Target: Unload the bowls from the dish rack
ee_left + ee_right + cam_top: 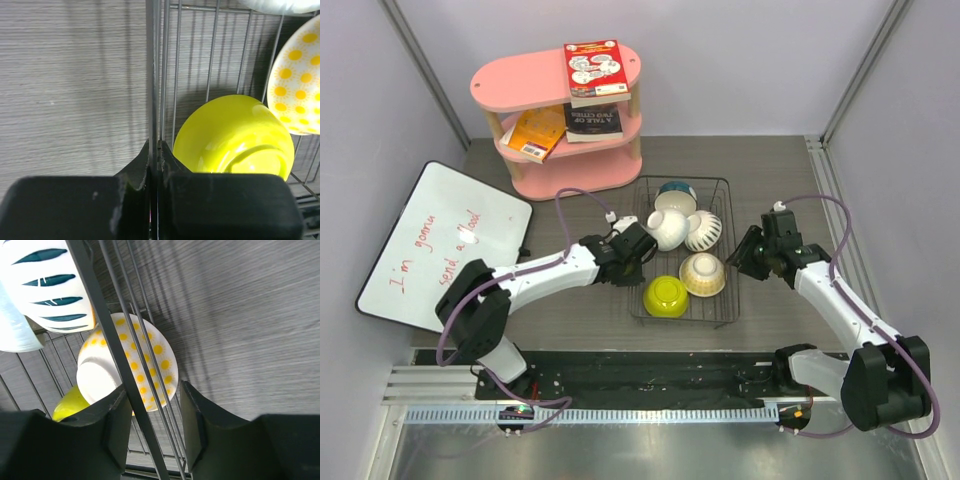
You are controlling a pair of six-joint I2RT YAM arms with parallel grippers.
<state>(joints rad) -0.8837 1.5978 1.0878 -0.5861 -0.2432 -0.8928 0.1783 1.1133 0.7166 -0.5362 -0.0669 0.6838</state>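
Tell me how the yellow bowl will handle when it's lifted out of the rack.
The yellow bowl shines with sharp highlights, so it is probably glazed, stiff and slippery to pinch. It lies upside down on the rack wires, so it should sit steady rather than roll. Being small, it is likely light.

whiteboard (440,245): "I'm gonna send"; book (593,122): "A Tale of Two Cities"

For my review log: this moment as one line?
left gripper shut on dish rack rim | right gripper open astride opposite rim | five bowls inside
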